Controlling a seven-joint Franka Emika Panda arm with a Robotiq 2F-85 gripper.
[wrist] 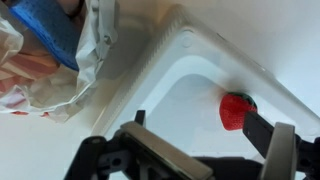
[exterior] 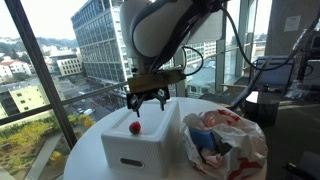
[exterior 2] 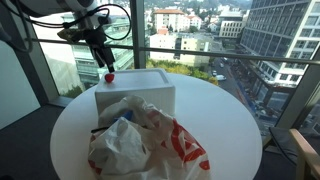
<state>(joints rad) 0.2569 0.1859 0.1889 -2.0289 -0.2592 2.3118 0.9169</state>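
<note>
A small red strawberry lies on top of a white box on the round white table. My gripper hangs just above the box, open, with the berry below its fingertips and apart from them. In an exterior view the strawberry sits at the box's far left corner under the gripper. In the wrist view the strawberry rests on the white box surface close to the tip of one finger; the gripper holds nothing.
A crumpled white plastic bag with red print lies on the table next to the box, with blue items inside. The bag fills the table's front in an exterior view. Window glass and frames stand right behind the table.
</note>
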